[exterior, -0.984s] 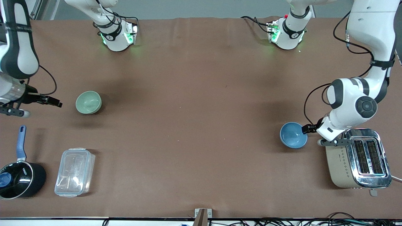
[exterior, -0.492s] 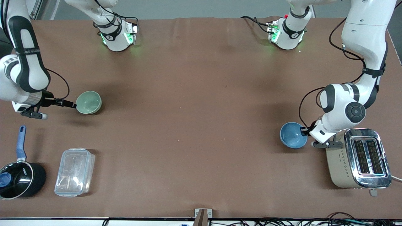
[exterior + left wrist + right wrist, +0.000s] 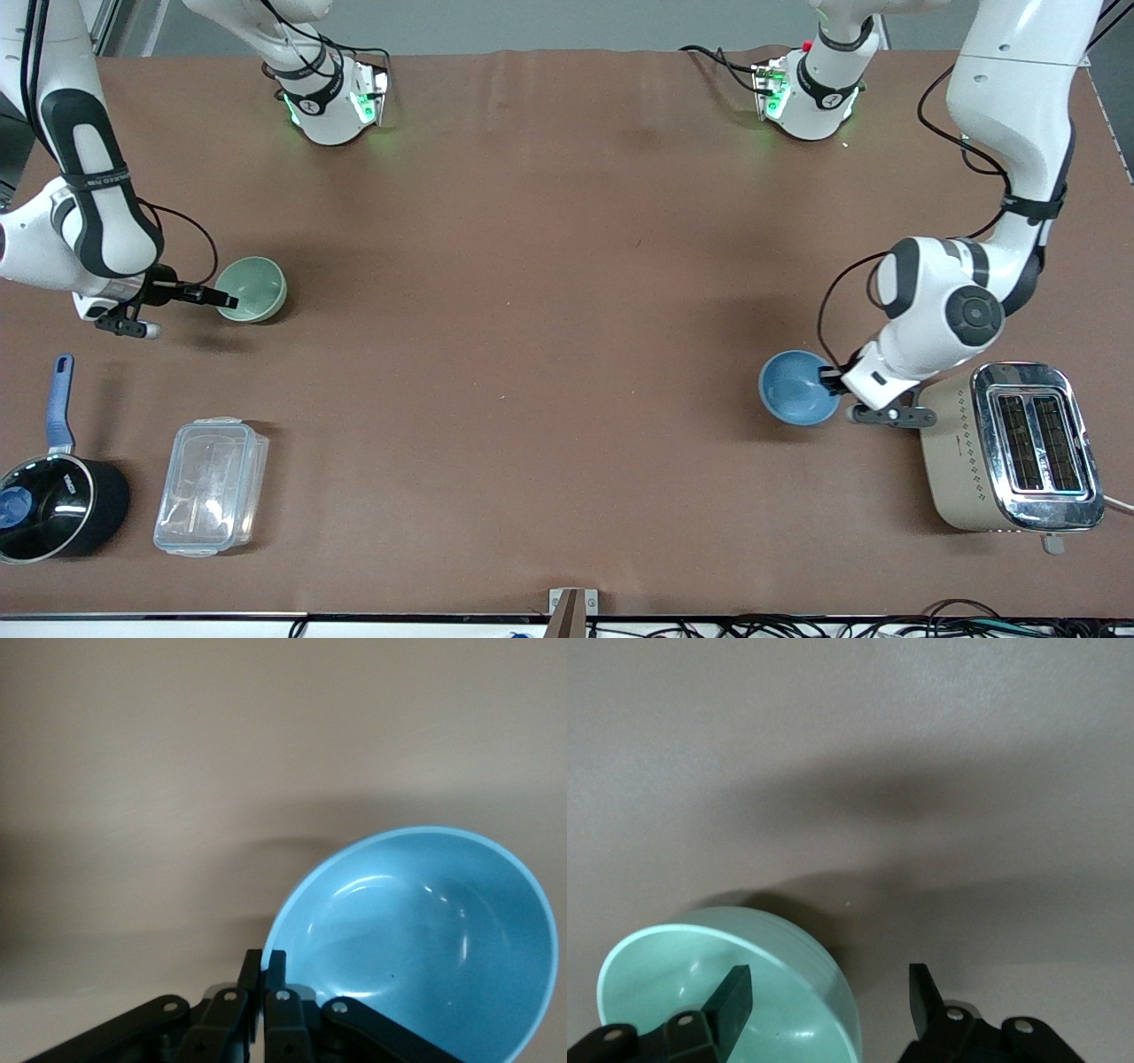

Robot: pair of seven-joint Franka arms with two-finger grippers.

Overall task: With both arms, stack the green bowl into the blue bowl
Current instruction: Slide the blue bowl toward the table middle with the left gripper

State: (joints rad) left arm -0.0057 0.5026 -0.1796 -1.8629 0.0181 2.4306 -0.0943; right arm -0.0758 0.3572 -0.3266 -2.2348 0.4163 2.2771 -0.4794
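Since the earlier frames, we see the left tool has clamped narrow on the rim of the blue bowl and dragged it away from the toaster toward the bench middle. The right tool has moved in, spread wide astride the green bowl rim. Both bowls are empty; the clear lidded box sits beside the saucepan.
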